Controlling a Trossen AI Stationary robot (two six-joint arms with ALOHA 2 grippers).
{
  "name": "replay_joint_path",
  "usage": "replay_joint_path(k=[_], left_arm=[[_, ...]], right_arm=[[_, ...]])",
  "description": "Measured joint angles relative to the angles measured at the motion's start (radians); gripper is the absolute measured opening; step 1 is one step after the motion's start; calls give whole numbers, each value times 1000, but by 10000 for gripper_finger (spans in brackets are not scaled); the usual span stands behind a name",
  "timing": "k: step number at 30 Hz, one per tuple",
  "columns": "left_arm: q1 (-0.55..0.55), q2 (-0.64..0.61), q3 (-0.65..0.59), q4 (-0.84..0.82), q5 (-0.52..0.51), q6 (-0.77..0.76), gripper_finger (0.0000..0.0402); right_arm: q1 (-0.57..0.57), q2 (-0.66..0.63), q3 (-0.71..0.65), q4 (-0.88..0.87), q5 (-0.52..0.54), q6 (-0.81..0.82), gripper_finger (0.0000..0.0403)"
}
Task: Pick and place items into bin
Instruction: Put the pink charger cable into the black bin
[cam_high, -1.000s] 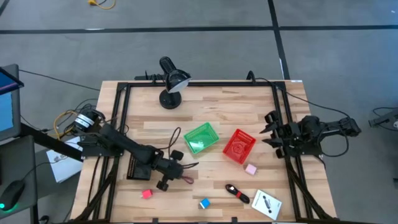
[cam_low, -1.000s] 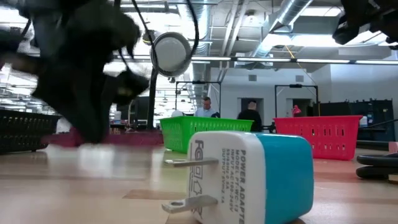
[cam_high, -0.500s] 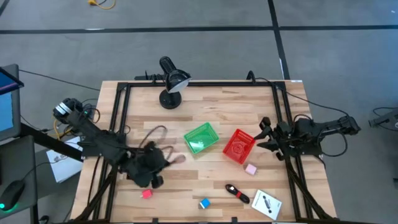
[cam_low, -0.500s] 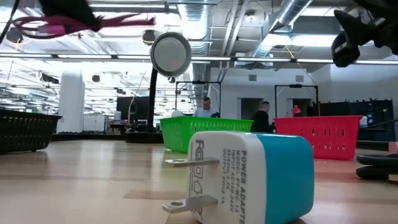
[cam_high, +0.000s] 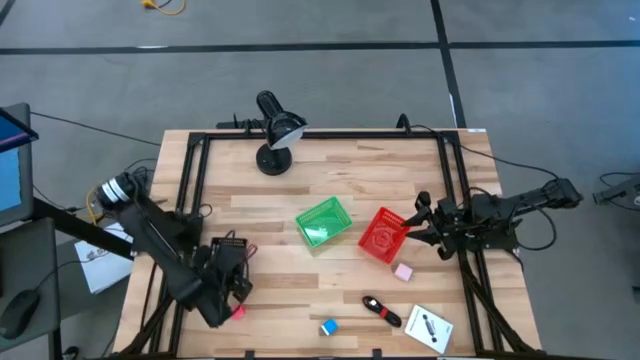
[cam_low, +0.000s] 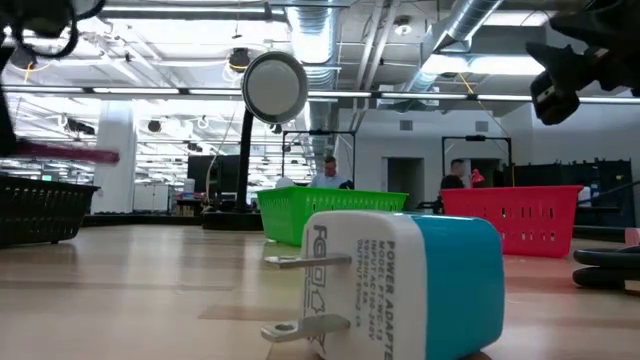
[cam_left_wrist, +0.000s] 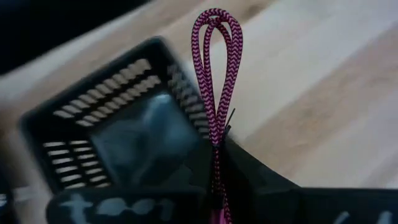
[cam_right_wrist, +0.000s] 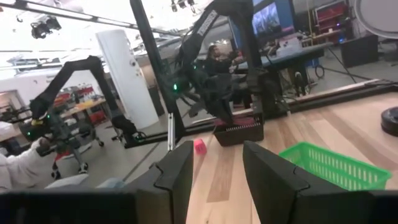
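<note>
My left gripper (cam_high: 230, 270) is shut on the thin maroon cord (cam_left_wrist: 217, 74) above the black bin (cam_left_wrist: 118, 137) at the table's left. A red-pink block (cam_high: 237, 312) lies just near of that bin. On the near table lie the blue cube (cam_high: 328, 327), a black-and-red tool (cam_high: 382, 310) and a white card (cam_high: 430, 327). The pale pink cube (cam_high: 403, 271) lies beside the red bin (cam_high: 385, 235). My right gripper (cam_right_wrist: 214, 174) is open at the right edge, pointing level across the table, with nothing between its fingers. My left gripper pinches the cord's folded strands (cam_left_wrist: 217, 152) between its two shut fingers, several strands together. The fingers slant downward from above. The cord's looped end (cam_left_wrist: 219, 25) sticks out past the fingertips, lifted clear of the table, over the black bin's edge.
A green bin (cam_high: 323, 222) stands mid-table beside the red bin. A black desk lamp (cam_high: 272, 140) stands at the far edge. Black rails (cam_high: 190, 190) run along both sides. Bare wood lies between the black bin and the green bin.
My left gripper has risen and swung toward the table's left edge, rolling its wrist, and now stands over the black bin. The cord, which lay on the wood, has been lifted clear and carried along. My right gripper has turned a little and sunk slightly.
</note>
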Motion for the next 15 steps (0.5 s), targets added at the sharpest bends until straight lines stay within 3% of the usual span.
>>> replay_joint_path(k=[7,12,15], left_arm=[[-60,28,7,-68,-37,-117,5],[-110,27,14,-173,65,-236,5],[-119,27,-4,-162,62,-243,8]], right_arm=[[0,1,0,12,0,0,134],[0,1,0,15,0,-1,134],[0,1,0,15,0,-1,134]])
